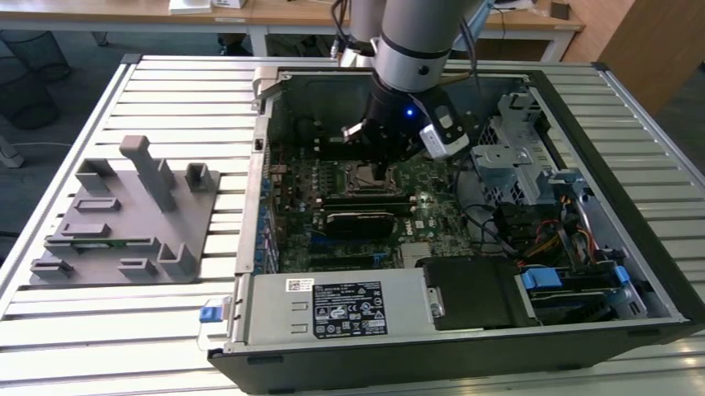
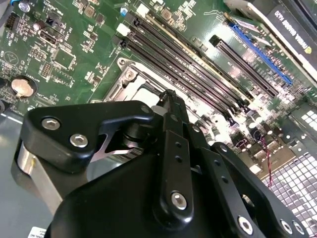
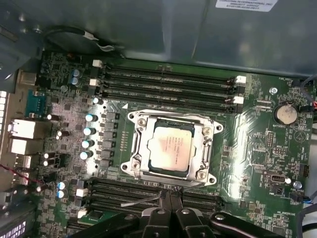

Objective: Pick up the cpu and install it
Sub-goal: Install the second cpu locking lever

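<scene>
The cpu (image 3: pixel 171 148), a small square chip with a silver-white top, lies flat inside the metal socket frame (image 3: pixel 136 148) on the green motherboard (image 3: pixel 257 158). In the exterior view my gripper (image 1: pixel 382 165) hangs just above the socket (image 1: pixel 358 177), inside the open computer case. The fingertips (image 3: pixel 163 198) are pressed together with nothing between them, a little off the socket's edge over the memory slots. In the second wrist view the black fingers (image 2: pixel 171 114) hide most of the socket, and a pale patch of the cpu (image 2: pixel 142 94) shows beside them.
A grey plastic fixture (image 1: pixel 127 214) stands on the slatted table at the exterior view's left. Inside the case (image 1: pixel 256 165) are a black block (image 1: pixel 358 221) below the socket, the power supply (image 1: pixel 330 307), drive bays (image 1: pixel 518 157) and cables (image 1: pixel 551 239). Memory slots (image 3: pixel 168 82) flank the socket.
</scene>
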Tool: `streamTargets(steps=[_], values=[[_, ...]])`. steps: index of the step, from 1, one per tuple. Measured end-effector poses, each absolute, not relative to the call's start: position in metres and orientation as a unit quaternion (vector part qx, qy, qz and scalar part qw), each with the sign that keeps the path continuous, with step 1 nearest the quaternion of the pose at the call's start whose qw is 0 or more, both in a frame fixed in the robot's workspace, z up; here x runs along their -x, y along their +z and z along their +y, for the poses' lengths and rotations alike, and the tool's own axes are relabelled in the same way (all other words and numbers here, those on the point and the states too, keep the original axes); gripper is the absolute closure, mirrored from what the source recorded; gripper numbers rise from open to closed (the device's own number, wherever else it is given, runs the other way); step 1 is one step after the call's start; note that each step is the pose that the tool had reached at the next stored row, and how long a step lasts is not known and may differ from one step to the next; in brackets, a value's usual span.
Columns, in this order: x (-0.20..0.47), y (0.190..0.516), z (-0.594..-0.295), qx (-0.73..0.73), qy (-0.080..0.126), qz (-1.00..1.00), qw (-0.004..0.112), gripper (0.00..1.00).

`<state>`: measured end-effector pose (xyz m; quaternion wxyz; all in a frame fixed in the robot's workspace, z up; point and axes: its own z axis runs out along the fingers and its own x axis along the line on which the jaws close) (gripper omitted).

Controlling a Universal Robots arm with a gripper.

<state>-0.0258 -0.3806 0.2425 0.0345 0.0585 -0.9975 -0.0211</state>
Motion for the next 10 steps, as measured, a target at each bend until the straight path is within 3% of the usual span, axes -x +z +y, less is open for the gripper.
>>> streamTargets(steps=[10], values=[[0.037,0.243,-0.383,-0.058,-0.021,-0.997,0.035,0.89]])
